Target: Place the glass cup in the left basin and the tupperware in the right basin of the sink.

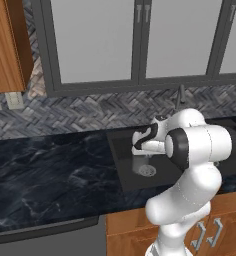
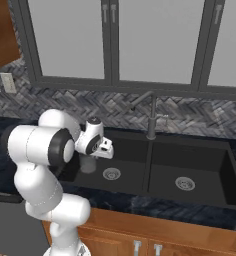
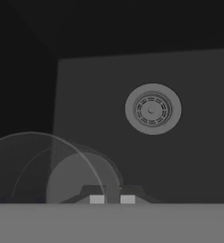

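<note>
- My claw (image 3: 112,198) is pinching the rim of the cup (image 3: 61,173), one fingertip (image 3: 97,199) on each side of the glass wall, pressed nearly together.
- I am holding the cup over the left basin (image 2: 125,167); in the right base view the cup (image 2: 88,164) is hanging just below my hand near the basin's left wall.
- In the hand view the cup is sitting at lower left, with the drain (image 3: 153,109) lying up and to the right of it, apart from it.
- In the left base view the cup (image 1: 139,163) is showing just left of the drain (image 1: 147,170).
- The right basin (image 2: 192,172) is lying past the divider, with its own drain (image 2: 185,183).
- The faucet (image 2: 151,117) is standing behind the sink (image 2: 155,196), set in the dark bench (image 1: 45,175).
</note>
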